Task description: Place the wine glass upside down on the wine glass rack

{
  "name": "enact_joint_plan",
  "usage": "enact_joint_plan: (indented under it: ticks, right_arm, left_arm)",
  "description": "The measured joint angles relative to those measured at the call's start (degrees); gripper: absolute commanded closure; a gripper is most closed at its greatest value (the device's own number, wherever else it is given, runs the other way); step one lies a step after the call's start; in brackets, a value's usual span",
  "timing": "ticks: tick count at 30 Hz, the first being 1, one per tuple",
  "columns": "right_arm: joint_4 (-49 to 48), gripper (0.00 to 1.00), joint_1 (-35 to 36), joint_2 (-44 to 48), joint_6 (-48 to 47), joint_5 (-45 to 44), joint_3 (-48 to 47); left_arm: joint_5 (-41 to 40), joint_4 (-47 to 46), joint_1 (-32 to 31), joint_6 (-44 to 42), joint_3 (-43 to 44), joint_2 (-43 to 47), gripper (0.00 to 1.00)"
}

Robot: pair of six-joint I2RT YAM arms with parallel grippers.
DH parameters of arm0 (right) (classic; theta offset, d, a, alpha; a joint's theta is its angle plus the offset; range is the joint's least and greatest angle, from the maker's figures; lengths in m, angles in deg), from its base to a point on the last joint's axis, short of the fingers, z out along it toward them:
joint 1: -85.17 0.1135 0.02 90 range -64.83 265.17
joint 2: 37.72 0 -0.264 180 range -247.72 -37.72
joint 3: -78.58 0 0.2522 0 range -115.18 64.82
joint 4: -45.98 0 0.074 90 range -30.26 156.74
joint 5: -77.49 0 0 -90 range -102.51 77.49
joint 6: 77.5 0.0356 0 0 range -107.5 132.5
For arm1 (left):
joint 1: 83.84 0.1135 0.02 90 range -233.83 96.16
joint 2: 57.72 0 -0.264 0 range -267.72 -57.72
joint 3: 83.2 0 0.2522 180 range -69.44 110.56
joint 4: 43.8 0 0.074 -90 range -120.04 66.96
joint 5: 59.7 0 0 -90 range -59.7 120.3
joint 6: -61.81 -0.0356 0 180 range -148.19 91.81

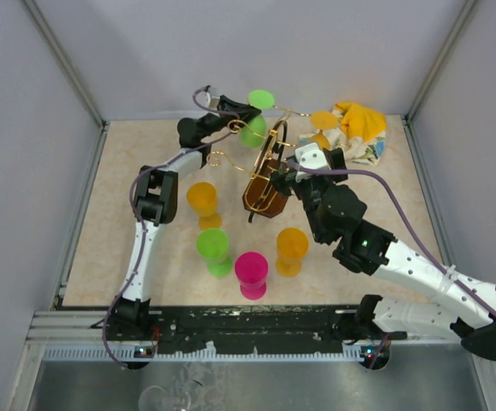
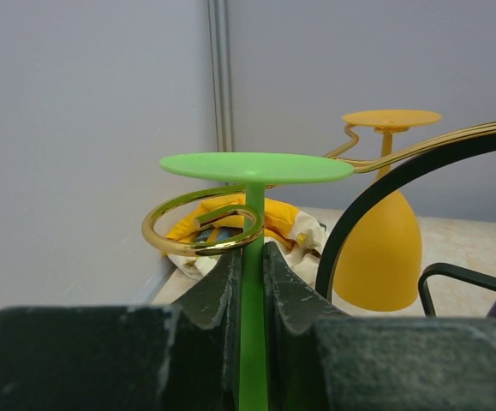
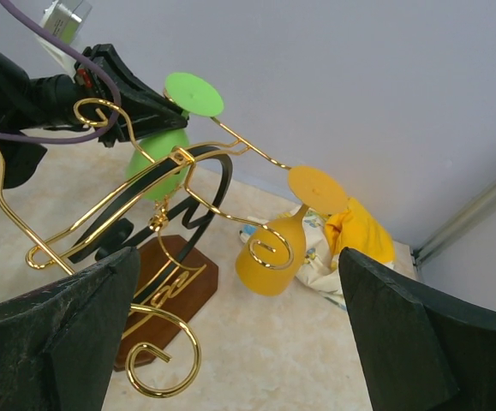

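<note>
My left gripper (image 2: 253,278) is shut on the stem of a green wine glass (image 2: 256,167), held upside down with its flat foot on top. The stem stands at the curled end (image 2: 198,229) of a gold arm of the wine glass rack (image 1: 269,175). In the top view the left gripper (image 1: 248,115) is at the rack's far side, with the green glass (image 1: 253,132) beside it. An orange glass (image 3: 269,257) hangs upside down from another arm. My right gripper (image 3: 239,295) is open and empty, close to the rack's wooden base (image 3: 166,278) on its right.
Several glasses stand upright on the table: orange (image 1: 202,199), green (image 1: 213,248), pink (image 1: 252,272) and orange (image 1: 291,248). A yellow and white cloth (image 1: 357,128) lies at the far right. Grey walls enclose the table.
</note>
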Motion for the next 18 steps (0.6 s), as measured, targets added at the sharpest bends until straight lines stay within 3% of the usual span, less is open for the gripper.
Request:
enact_joint_plan:
  ticks: [13, 18]
  right_arm:
    - [0.0, 0.01, -0.72, -0.28, 0.04, 0.11, 0.0]
    - [0.0, 0.01, -0.83, -0.37, 0.22, 0.13, 0.0]
  left_arm:
    - [-6.84, 2.01, 0.24, -3.54, 0.98, -2.56, 1.0]
    - [-8.83, -1.6, 1.29, -2.6, -1.81, -2.16, 1.0]
